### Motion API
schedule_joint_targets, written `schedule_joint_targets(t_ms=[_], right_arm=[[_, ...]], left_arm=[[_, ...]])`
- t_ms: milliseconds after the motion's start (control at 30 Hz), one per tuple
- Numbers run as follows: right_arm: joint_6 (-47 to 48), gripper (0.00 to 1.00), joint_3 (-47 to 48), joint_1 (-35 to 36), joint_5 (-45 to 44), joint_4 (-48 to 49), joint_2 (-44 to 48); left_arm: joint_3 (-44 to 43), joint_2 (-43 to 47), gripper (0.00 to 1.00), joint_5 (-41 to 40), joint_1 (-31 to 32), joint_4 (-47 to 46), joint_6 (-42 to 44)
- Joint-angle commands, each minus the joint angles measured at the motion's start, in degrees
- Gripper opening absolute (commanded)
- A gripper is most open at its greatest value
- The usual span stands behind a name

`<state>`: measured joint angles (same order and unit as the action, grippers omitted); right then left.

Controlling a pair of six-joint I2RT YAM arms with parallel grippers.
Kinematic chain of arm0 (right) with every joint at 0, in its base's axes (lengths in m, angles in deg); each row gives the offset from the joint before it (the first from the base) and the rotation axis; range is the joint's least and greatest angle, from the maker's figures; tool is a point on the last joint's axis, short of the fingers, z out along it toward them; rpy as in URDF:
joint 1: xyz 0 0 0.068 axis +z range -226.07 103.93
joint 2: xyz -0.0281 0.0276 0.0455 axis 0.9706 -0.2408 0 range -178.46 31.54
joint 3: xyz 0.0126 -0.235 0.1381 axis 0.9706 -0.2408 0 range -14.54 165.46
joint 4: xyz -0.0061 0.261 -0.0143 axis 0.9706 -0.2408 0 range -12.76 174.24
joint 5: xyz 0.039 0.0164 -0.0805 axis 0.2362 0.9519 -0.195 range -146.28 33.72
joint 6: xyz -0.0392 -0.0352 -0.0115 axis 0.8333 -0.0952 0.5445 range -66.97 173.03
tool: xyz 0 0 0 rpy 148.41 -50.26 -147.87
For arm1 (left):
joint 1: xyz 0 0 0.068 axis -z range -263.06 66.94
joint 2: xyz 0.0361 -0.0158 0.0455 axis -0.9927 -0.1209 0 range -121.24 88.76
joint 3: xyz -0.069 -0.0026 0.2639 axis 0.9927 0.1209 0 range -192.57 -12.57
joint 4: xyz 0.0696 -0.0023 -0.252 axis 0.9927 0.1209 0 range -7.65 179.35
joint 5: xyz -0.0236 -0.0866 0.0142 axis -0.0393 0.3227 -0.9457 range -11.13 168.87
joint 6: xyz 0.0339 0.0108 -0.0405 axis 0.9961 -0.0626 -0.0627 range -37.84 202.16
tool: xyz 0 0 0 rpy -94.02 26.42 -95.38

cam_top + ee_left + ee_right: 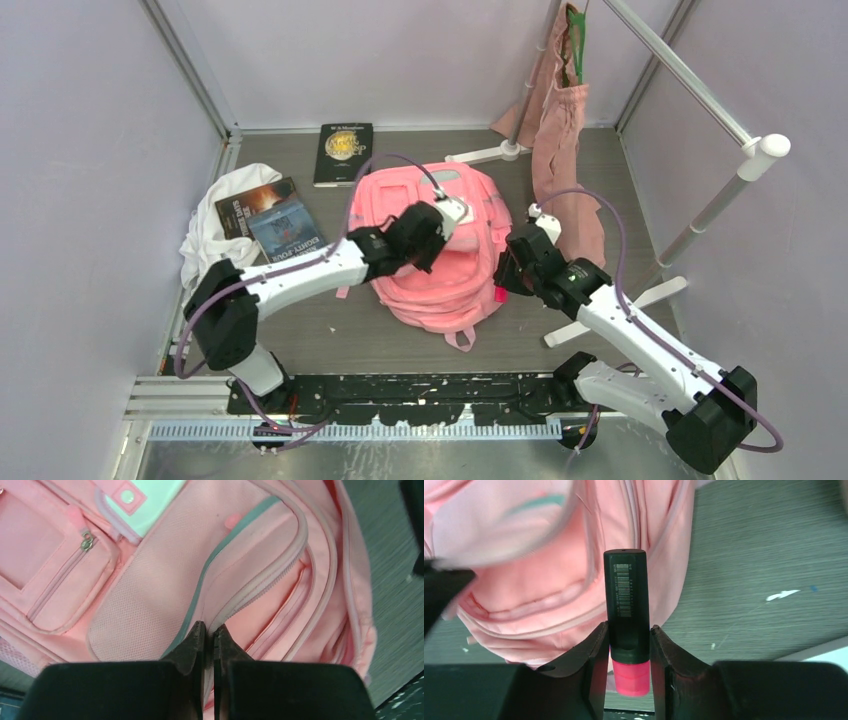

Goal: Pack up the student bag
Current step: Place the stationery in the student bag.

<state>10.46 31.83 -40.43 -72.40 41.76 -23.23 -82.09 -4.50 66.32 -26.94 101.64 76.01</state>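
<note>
The pink student bag (pixel 455 275) lies flat in the middle of the table, front side up. My left gripper (pixel 432 250) is over its middle, shut on the zip edge of the bag's flap (pixel 235 605) and holding it up, so a pink-lined opening (pixel 280 615) shows to the right. My right gripper (pixel 505 285) is at the bag's right side, shut on a black highlighter with a pink cap (pixel 626 615); its black end points toward the bag (pixel 539 595).
Two books (pixel 272 220) lie on a white cloth (pixel 215 225) at the left; a dark book (pixel 344 153) lies at the back. A dusty-pink garment (pixel 560 150) with a green hanger hangs from a white rack (pixel 700 110) at the back right.
</note>
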Motion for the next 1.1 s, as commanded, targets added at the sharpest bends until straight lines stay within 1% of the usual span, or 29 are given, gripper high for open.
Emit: schedule_joint_targets(t_ms=[0,33,100,167,300,367,500,600,633,667,700,733,767,833,900,1000,1067], right_arm=[[-8.35,0.01,-2.24,0.37,6.44,9.46,0.14],[-9.98,0.01,-3.18,0.52,7.32,11.75,-0.09],[-13.29,0.01,-4.3,0.91,8.15,16.25,-0.77],[-15.99,0.01,-4.0,1.29,9.0,19.95,-2.1],[-18.69,0.01,-2.38,2.12,9.87,25.97,-5.52],[-20.52,0.01,-0.5,2.75,8.81,26.22,-7.85],[-29.47,0.01,0.62,2.77,7.67,27.29,-13.52],[-34.47,0.01,-0.05,3.26,5.69,32.44,-16.9],[-34.78,0.1,-0.93,3.48,5.59,36.58,-17.79],[-34.57,0.26,-2.05,4.13,4.81,41.09,-18.2],[-34.25,0.49,-2.7,4.91,3.15,45.18,-18.53],[-33.73,0.64,-2.74,5.62,1.64,46.76,-18.8],[-33.01,0.72,-2.55,5.92,1.09,47.34,-19.03],[-31.62,0.79,-2.53,6.2,1.72,47.64,-18.71],[-30.05,0.81,-3.25,6.26,2.39,47.36,-17.46],[-27.56,0.78,-4.81,6.29,3.26,43.47,-13.4],[-25.85,0.71,-7.03,6.41,3.52,40.1,-9.36]], left_arm=[[-0.72,6.95,0.0,10.88,-5.87,-5.5,-11.12],[-0.52,7.49,0.0,12.05,-6.55,-6.16,-12.21],[-0.72,7.97,0.0,17.21,-7.99,-7.3,-14.58],[-2.13,7.75,0.0,19.31,-8.74,-6.77,-15.92],[-5.75,6.11,0.0,20.77,-8.83,-3.71,-15.21],[-6.88,5.6,0.0,21.4,-8.83,-2.49,-14.97],[-6.74,5.99,0.0,22.15,-8.83,-3.82,-15.66],[-6.56,6.53,0.0,22.57,-8.83,-4.71,-15.97],[-6.71,6.44,0.0,22.64,-8.91,-4.41,-16.11],[-7.02,6.19,0.0,22.91,-9.0,-3.98,-16.1],[-7.36,5.94,0.0,22.98,-9.07,-3.29,-16.08],[-7.68,5.63,0.0,23.01,-9.21,-2.74,-16.08],[-7.96,5.43,0.0,23.02,-9.41,-2.22,-16.08],[-7.96,5.54,0.0,22.99,-9.82,-1.93,-16.35],[-7.34,5.7,0.0,23.45,-10.21,-2.92,-16.67],[-7.07,5.21,0.0,24.42,-10.5,-3.51,-16.91],[-6.87,4.8,0.0,25.26,-10.59,-3.58,-16.96]])
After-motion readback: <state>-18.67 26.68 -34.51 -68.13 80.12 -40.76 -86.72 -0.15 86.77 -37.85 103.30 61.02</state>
